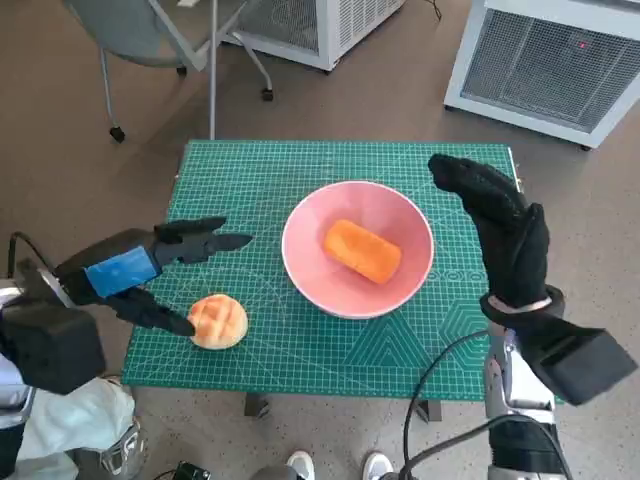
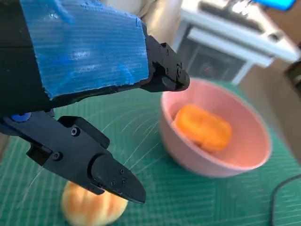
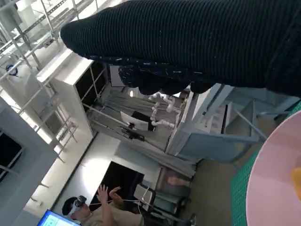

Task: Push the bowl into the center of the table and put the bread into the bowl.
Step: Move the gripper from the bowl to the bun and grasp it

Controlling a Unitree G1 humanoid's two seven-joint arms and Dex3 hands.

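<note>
Blue-taped, the left hand (image 1: 140, 272) hovers with fingers spread, holding nothing, just over a round bread roll (image 1: 218, 321) on the green mat (image 1: 260, 180). Beside it, the pink bowl (image 1: 300, 250) holds an orange loaf (image 1: 362, 250). Beyond, the gloved right hand (image 1: 498, 225) is raised, empty, fingers together.

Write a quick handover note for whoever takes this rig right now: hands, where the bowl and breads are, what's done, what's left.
Left hand: open, holding nothing, fingers spread above the round bun.
Right hand: empty, raised beside the bowl's right rim.
Pink bowl: about mid-table on the green mat; push looks done.
Orange loaf: already in the bowl.
Left: round bun lies on the mat near the front left edge, ungrasped; probably goes in next.
</note>
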